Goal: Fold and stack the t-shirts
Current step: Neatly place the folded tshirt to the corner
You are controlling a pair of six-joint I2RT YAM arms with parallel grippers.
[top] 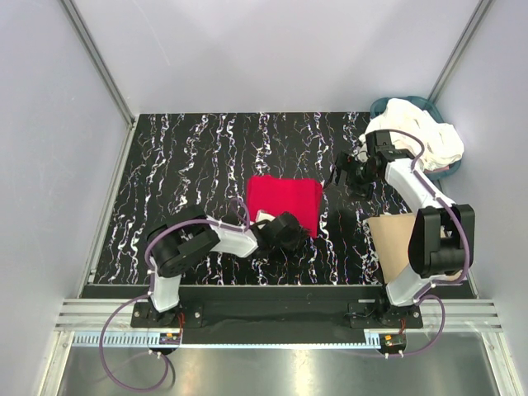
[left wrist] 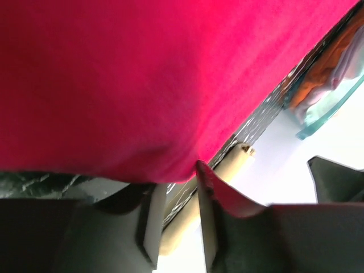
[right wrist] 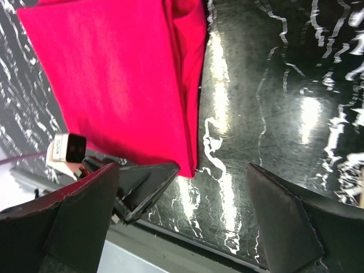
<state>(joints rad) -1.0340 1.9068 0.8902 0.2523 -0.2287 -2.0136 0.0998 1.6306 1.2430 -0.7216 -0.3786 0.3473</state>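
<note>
One folded red t-shirt (top: 285, 202), one tan garment (top: 394, 239), one basket (top: 380, 104).

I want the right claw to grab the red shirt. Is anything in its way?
Nothing visible is. The open right gripper hangs right at the edge of the red shirt, with only bare table under it.

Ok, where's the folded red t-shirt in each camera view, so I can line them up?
Top external: the folded red t-shirt lies mid-picture.
Left wrist: it fills the upper part of the frame.
Right wrist: it takes up the upper left.
Shared landmark: the black white-veined tabletop bordering the shirt.
</note>
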